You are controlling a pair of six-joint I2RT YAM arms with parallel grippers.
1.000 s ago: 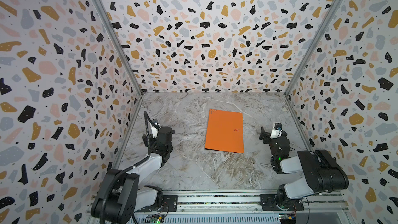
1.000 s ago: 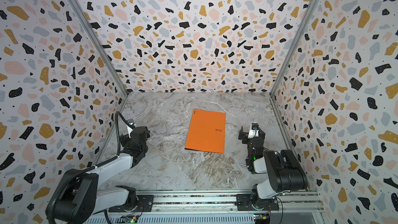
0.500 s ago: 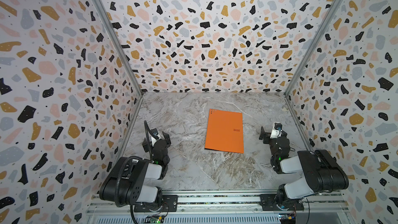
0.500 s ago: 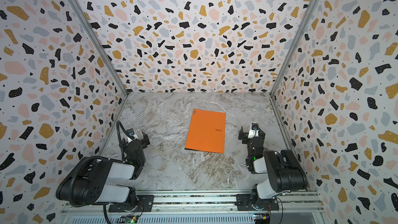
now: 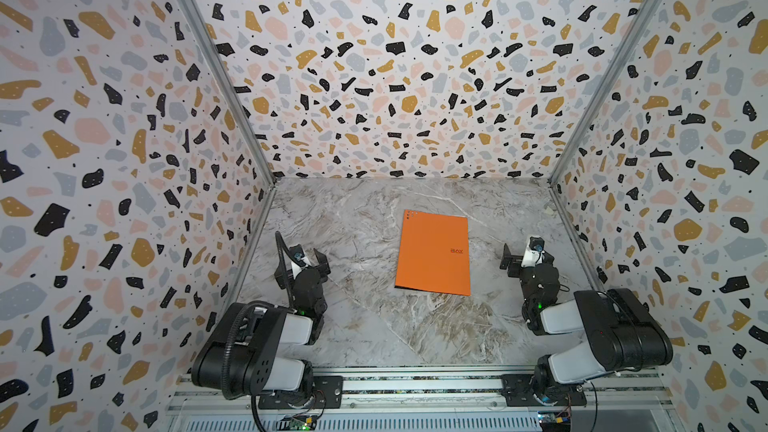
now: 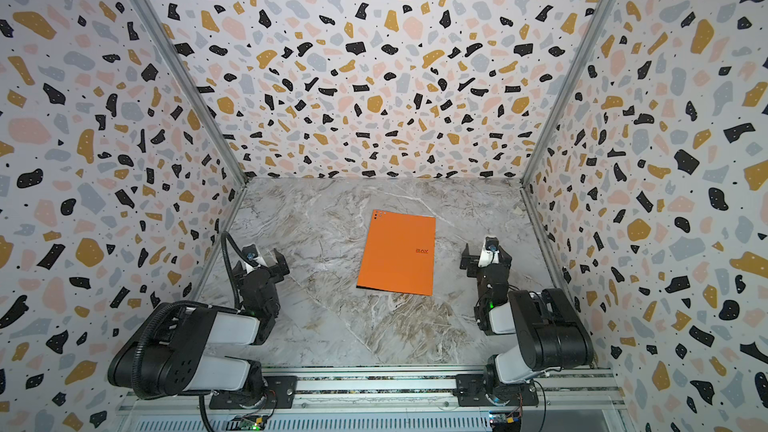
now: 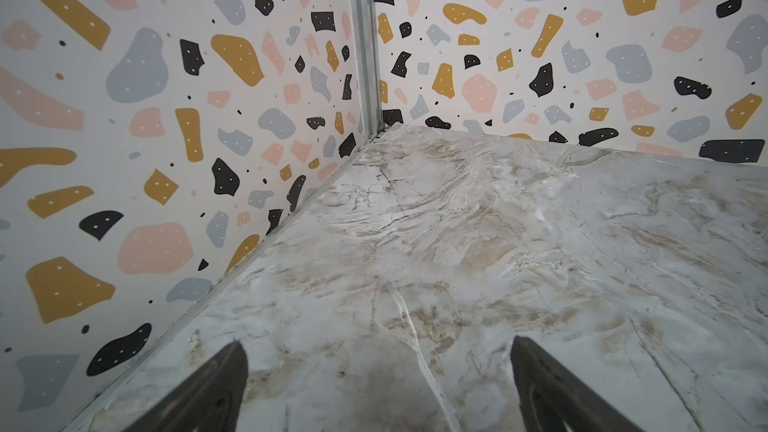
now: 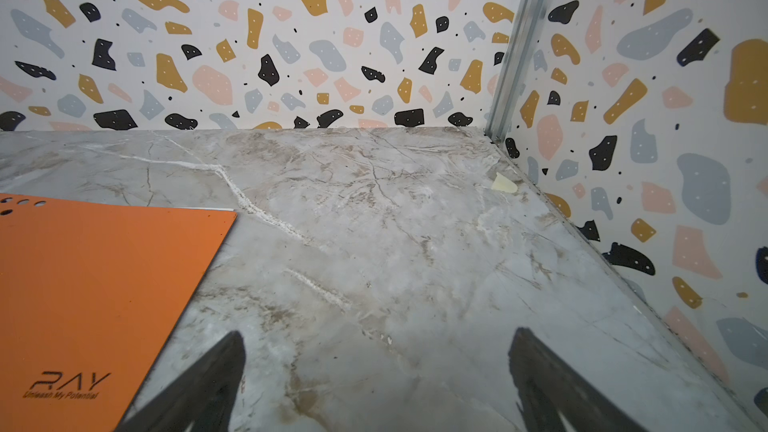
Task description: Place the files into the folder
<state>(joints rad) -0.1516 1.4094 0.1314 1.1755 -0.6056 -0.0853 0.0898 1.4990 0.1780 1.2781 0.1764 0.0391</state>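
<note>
The orange folder (image 5: 433,252) (image 6: 397,253) lies shut and flat on the marble table, mid-table in both top views, logo side up. Its corner also shows in the right wrist view as the folder (image 8: 91,284), with a thin white sliver along its far edge. The files are otherwise hidden. My left gripper (image 5: 308,261) (image 6: 267,261) (image 7: 376,351) hovers open over bare marble, well left of the folder. My right gripper (image 5: 528,258) (image 6: 486,257) (image 8: 376,347) stands open just right of the folder, with nothing between its fingers.
Patterned walls close in the table (image 5: 374,317) on the left, back and right. A small pale scrap (image 8: 503,183) lies by the far right wall. Both arm bases sit on the metal rail (image 5: 415,386) at the front edge.
The left arm has folded back toward its base, its gripper staying low near the left wall. The right arm and the folder have not moved.
</note>
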